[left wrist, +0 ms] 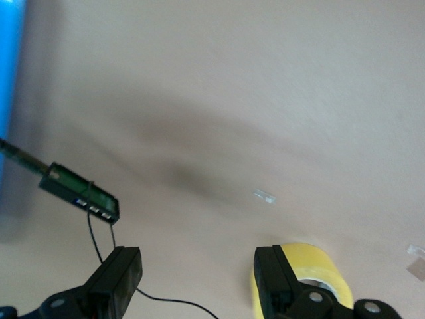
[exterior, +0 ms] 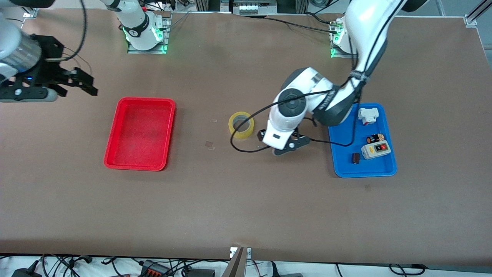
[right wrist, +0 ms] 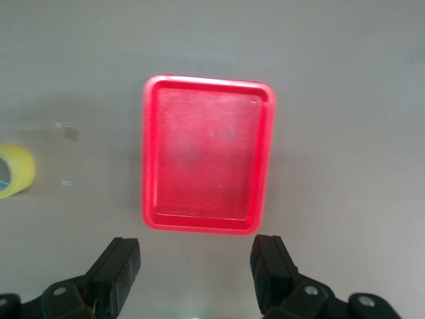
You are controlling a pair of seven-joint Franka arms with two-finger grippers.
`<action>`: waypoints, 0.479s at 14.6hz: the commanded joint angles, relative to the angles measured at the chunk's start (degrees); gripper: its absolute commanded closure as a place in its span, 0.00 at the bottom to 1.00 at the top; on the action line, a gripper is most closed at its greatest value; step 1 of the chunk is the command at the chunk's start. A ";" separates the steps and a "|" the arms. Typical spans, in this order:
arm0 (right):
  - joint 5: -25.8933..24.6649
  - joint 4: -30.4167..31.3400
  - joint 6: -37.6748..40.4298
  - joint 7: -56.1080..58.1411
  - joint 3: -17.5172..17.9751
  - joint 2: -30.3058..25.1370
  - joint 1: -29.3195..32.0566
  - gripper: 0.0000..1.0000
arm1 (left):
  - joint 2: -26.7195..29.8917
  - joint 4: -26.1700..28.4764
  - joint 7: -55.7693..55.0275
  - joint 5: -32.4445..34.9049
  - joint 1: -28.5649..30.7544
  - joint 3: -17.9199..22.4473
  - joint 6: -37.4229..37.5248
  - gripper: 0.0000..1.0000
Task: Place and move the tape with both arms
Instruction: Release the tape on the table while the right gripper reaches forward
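The tape (exterior: 241, 125), a yellowish ring, lies flat on the brown table between the red tray (exterior: 140, 132) and the blue tray (exterior: 361, 169). My left gripper (exterior: 283, 147) is low over the table between the tape and the blue tray. In the left wrist view it (left wrist: 196, 276) is open and empty, with the tape (left wrist: 319, 269) just outside one finger (left wrist: 272, 276). My right gripper (exterior: 85, 81) is open and empty, up in the air at the right arm's end of the table. The right wrist view shows it (right wrist: 194, 266), the red tray (right wrist: 206, 153) and the tape (right wrist: 14, 169).
The blue tray holds a white block (exterior: 368, 115), a grey switch box with red buttons (exterior: 376, 150), a small dark item (exterior: 356, 158) and a small black and tan part (exterior: 375, 138). A black cable (exterior: 246, 148) loops from the left hand across the table beside the tape.
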State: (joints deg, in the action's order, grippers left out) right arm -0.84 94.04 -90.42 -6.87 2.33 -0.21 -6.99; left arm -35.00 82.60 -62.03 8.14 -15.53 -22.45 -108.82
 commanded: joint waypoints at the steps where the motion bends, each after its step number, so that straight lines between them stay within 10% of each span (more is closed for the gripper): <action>1: 0.22 2.11 -3.61 -4.97 -0.05 0.21 -5.82 0.02 | 4.58 1.34 2.95 1.52 3.74 -0.40 5.61 0.00; 7: 0.22 4.74 -10.55 -14.11 -0.05 5.65 -15.41 0.02 | 10.64 0.90 15.68 1.44 13.31 -0.49 13.08 0.00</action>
State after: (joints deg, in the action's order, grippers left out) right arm -0.83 97.61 -98.07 -17.86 2.67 3.92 -19.70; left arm -27.67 82.56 -51.21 8.36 -5.18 -22.27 -98.85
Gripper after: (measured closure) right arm 0.018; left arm 0.000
